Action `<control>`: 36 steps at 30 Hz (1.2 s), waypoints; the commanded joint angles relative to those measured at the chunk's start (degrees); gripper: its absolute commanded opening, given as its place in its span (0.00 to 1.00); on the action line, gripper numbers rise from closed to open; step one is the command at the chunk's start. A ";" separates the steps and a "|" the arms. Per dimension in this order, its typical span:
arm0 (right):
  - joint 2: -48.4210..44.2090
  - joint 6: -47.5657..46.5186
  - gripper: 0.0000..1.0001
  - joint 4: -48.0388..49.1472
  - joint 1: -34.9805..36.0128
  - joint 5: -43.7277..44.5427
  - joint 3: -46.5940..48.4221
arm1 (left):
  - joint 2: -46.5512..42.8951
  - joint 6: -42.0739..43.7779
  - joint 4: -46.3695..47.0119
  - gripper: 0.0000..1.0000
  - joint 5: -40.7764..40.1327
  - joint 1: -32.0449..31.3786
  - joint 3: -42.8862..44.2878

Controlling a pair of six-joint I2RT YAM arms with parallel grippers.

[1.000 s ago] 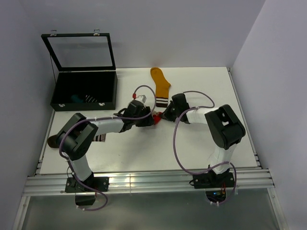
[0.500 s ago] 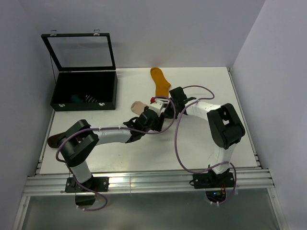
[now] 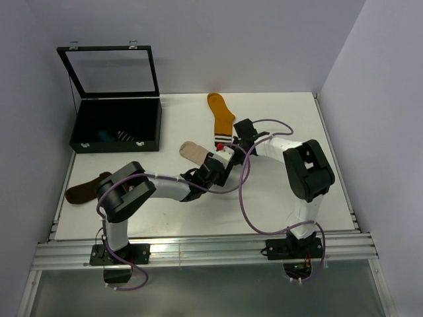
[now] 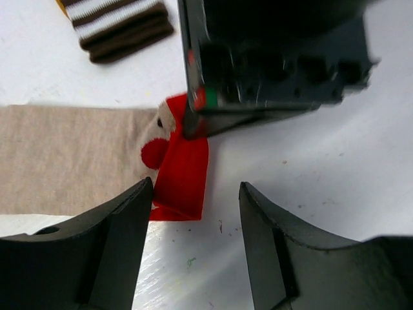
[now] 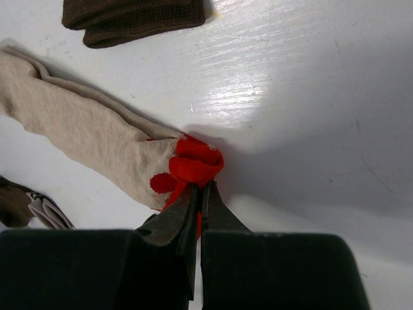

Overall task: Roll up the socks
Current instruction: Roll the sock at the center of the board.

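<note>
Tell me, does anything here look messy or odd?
The brown sock lies at the table's left edge, apart from the others. The beige sock has its red end bunched where the right gripper pinches it.

Beige sock (image 3: 193,151) mostly uncovered; left gripper (image 3: 221,165) relocated.
Left gripper shifted right, off most of the beige sock, its red end still bunched in the right gripper; brown sock (image 3: 86,189), formerly half-hidden under that arm, still partly hidden.

The white-and-black left arm (image 3: 165,185) and right arm (image 3: 281,146) stretch low toward each other, left gripper (image 4: 193,200) gaping, right gripper (image 5: 199,194) pinched tight on a beige red-tipped sock (image 5: 84,139).
</note>
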 commanded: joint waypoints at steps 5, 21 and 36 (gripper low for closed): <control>2.18 -1.03 0.00 -1.87 -1.31 -2.90 1.78 | 3.43 1.97 2.32 0.57 -2.30 -0.86 2.22; 2.45 -1.02 0.00 -1.16 -1.58 -4.67 1.08 | 6.51 2.15 -1.02 0.20 -3.62 -0.95 5.56; -6.86 1.87 0.31 13.23 -3.16 -5.46 -6.99 | 2.73 -7.76 -6.90 0.00 9.27 3.78 5.39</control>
